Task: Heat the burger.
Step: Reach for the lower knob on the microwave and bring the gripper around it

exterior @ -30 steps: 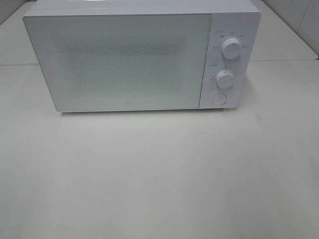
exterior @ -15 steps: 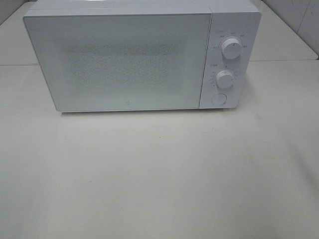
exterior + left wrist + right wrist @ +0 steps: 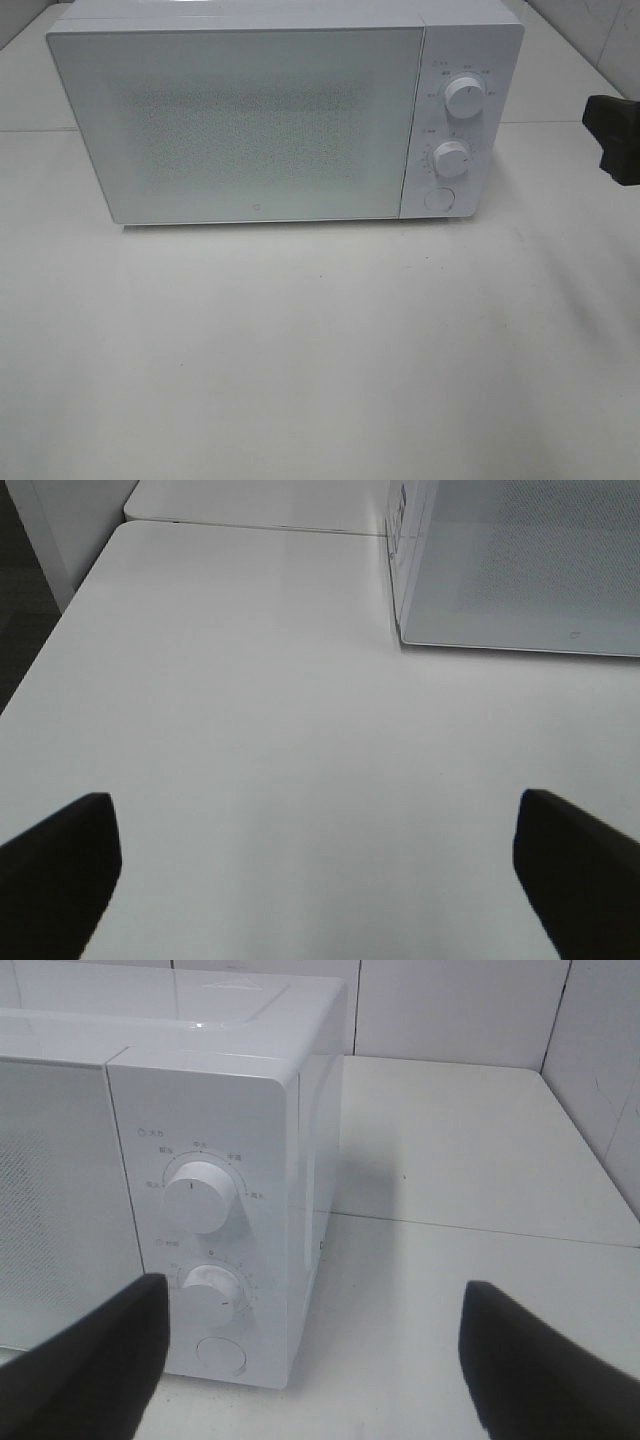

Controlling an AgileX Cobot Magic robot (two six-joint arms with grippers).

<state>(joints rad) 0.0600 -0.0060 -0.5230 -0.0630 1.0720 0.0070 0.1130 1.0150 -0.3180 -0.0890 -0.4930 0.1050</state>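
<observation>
White microwave [image 3: 452,40], door [image 3: 235,125] shut, stands on the counter [image 3: 320,350]; right end effector [image 3: 312,1355] gapes empty near its dials [image 3: 200,1195], left end effector [image 3: 315,865] wide open over the counter

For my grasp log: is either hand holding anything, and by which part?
Nothing is held. The left hand is open above the white table; the right hand is open, facing the white microwave oven.
</observation>
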